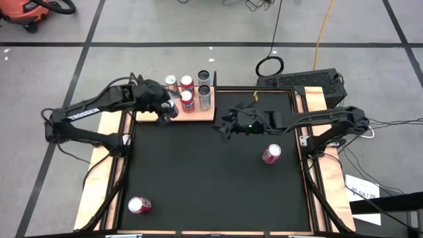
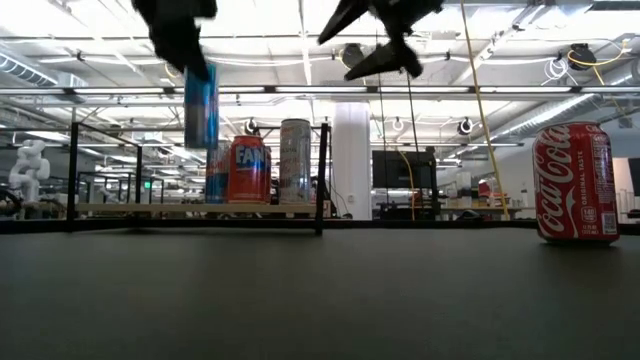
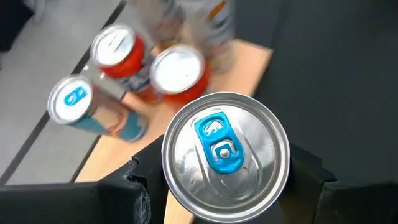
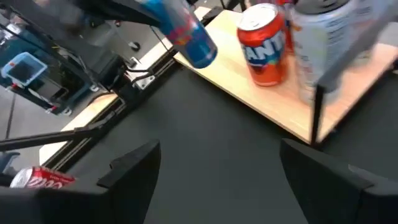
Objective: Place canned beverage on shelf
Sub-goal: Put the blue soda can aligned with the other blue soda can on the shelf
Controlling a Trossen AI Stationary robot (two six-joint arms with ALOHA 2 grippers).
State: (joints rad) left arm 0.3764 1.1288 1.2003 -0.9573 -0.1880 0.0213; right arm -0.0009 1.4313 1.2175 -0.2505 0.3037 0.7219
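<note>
My left gripper (image 1: 166,108) is shut on a slim blue can (image 2: 201,105) and holds it above the near left corner of the shelf (image 1: 215,114). The shelf is a light wooden board with a black rail at the table's far side. Several cans stand upright on it, among them an orange Fanta can (image 2: 250,170) and a tall silver can (image 2: 295,160). My right gripper (image 1: 221,127) hangs open and empty above the black mat, just right of the shelf's near right corner. My left gripper pinches the blue can's upper wall (image 3: 177,186) between its two fingers (image 3: 134,190), one on each side, just below the silver top (image 3: 225,155). The fingers come from above, pointing down. The can hangs upright below them, its bottom (image 2: 201,143) clear of the shelf board.
A red Coca-Cola can (image 1: 271,153) stands upright on the mat at the right. Another red can (image 1: 139,205) is near the front left corner. Wooden strips (image 1: 327,165) edge the black mat (image 1: 211,178).
</note>
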